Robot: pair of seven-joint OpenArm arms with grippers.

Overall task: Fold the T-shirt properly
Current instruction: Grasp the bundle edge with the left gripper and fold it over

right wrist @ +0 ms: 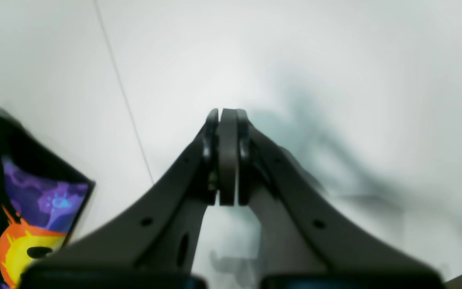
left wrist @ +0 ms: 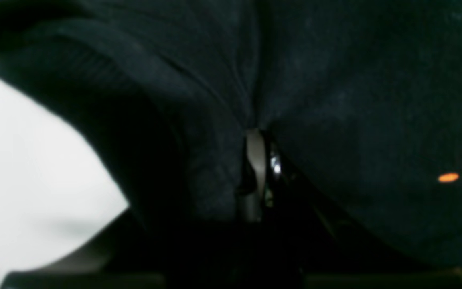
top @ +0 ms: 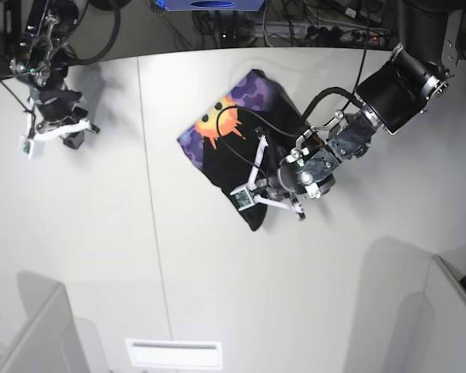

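Observation:
The black T-shirt lies bunched on the white table, its orange-yellow sun and purple print facing up. In the base view my left gripper sits at the shirt's lower right edge. The left wrist view shows it shut on a pinched fold of the black cloth, with one grey fingertip showing through. My right gripper is shut with nothing in it and hovers over bare table at the far left. A printed corner of the shirt lies to its right, apart from it.
A thin seam runs down the white table. Cables and a power strip lie behind the far edge. White panels stand at the near corners, with a slotted vent between them.

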